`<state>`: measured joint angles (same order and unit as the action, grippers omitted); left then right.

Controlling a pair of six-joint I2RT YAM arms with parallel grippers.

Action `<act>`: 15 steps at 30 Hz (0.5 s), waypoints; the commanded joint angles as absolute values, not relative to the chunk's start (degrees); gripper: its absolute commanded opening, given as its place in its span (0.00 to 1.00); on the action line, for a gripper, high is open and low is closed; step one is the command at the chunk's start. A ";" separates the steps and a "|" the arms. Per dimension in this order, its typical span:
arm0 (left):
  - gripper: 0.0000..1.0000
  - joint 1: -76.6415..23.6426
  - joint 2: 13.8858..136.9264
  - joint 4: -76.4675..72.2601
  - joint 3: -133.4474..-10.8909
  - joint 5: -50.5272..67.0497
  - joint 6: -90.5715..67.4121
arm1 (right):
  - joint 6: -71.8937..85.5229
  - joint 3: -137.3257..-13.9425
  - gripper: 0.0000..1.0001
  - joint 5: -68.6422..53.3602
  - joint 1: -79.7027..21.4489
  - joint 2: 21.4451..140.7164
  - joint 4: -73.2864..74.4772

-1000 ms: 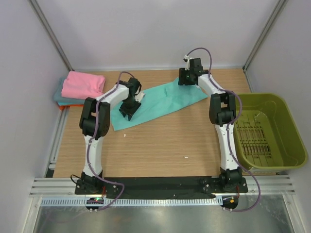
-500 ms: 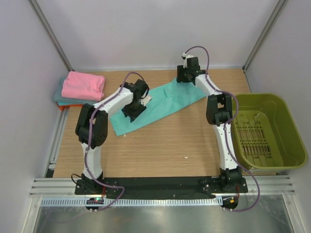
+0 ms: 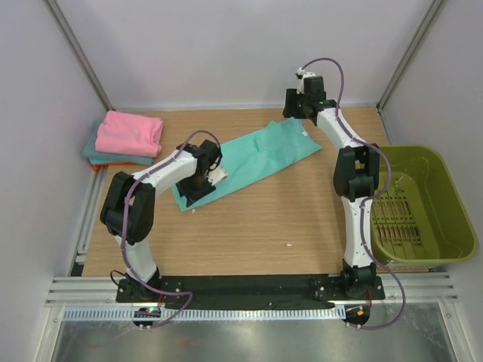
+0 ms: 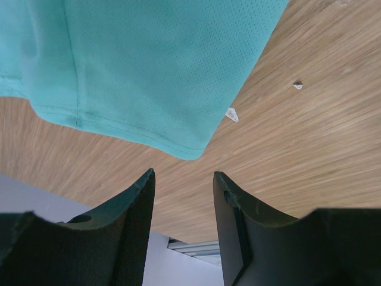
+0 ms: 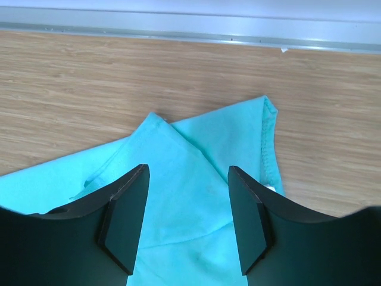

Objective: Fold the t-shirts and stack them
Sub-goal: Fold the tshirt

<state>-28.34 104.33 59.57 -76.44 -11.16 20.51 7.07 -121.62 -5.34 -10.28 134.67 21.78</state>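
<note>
**Both grippers open over the ends of the long teal-green tee, fold not yet made**

The teal-green tee [image 3: 256,154] lies flat on the table [image 3: 264,234] as a long narrow strip. It runs diagonally from near-left to far-right. The left gripper [image 4: 181,179] is at the near-left end with its jaws apart and nothing between them. In its wrist view the hem corner sits just beyond the fingertips, not yet inside them. The right gripper [image 5: 187,173] hangs over the far-right end. Its jaws are spread wide and hold nothing, with a folded-over flap and a stitched edge of the cloth below.

Step in hand, as a judgement: grasp the two opposite short ends and fold the strip in half.
- The left gripper should ease forward so the hem corner is well inside the jaws before it closes.
- It should pinch every layer at the corner. The strip looks doubled over, and a top-layer-only pinch would let it fall open.
- The lift should be low, and both ends should move together so the edges line up.
- Risk: the fingers scrape the wood and push the cloth away instead of catching it.

Counts:
- Tees: four visible. One is spread out. Three are in the stack [image 3: 113,151] at the far-left corner: the pink tee [image 3: 132,130] on top, the teal tee [image 3: 96,153] under it, and a sliver of the orange tee [image 3: 96,167] at the bottom.
- Basket [image 3: 453,226]: one, olive green, at the right edge.
- Grippers: two.
</note>
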 commanded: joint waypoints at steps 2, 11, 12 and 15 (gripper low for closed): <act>0.45 -28.30 104.76 54.94 -75.50 -11.69 23.38 | 8.09 -118.13 0.61 -6.33 -10.02 130.70 21.71; 0.45 -28.21 109.42 54.67 -76.64 -9.41 23.12 | 7.47 -114.79 0.62 -5.98 -10.02 129.29 21.80; 0.45 -28.21 109.86 54.75 -76.81 -9.32 23.20 | 7.21 -114.52 0.62 -5.89 -9.93 129.29 21.80; 0.44 -28.21 111.53 55.37 -76.99 -9.32 23.81 | 6.68 -113.91 0.62 -5.63 -9.84 129.55 21.71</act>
